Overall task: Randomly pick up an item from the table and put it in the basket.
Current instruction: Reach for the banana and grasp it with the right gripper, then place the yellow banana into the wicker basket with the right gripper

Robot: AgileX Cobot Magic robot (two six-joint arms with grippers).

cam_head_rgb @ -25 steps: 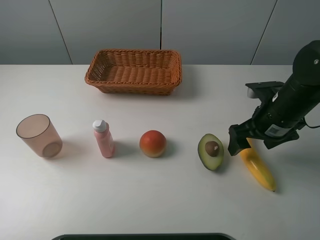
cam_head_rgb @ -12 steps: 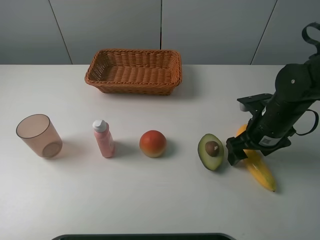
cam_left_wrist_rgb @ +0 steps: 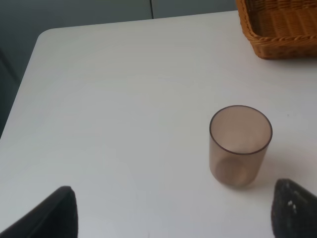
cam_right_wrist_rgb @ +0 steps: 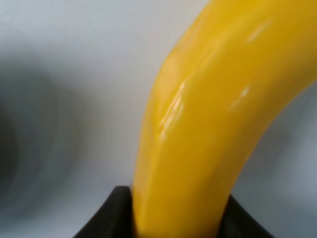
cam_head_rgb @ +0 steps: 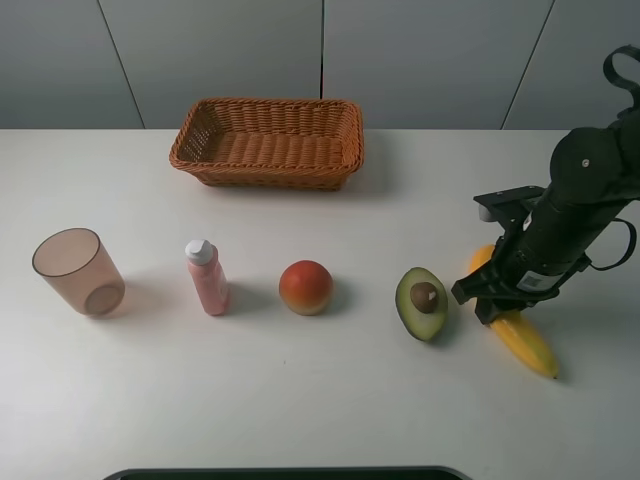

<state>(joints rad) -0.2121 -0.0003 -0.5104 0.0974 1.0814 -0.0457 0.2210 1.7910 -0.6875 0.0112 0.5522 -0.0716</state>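
Right fingers [cam_right_wrist_rgb: 105,219]: pinching the banana [cam_head_rgb: 527,341].
Left fingers [cam_left_wrist_rgb: 49,218]: spread, idle.
Lift: best straight up, clearing the avocado [cam_head_rgb: 422,303], then toward the basket [cam_head_rgb: 262,176].

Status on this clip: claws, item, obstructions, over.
Left claw open, holding nothing. Right claw closed on banana, which looks to be lying on table. Basket empty. Avocado half close beside right claw.

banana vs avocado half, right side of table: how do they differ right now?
The long curved yellow banana is elongated and glossy; the halved green avocado is a short oval showing its brown pit. The right gripper clasps the banana's sides; nothing touches the avocado. The banana is clearly longer. Both are fruit, side by side at the white table's right.
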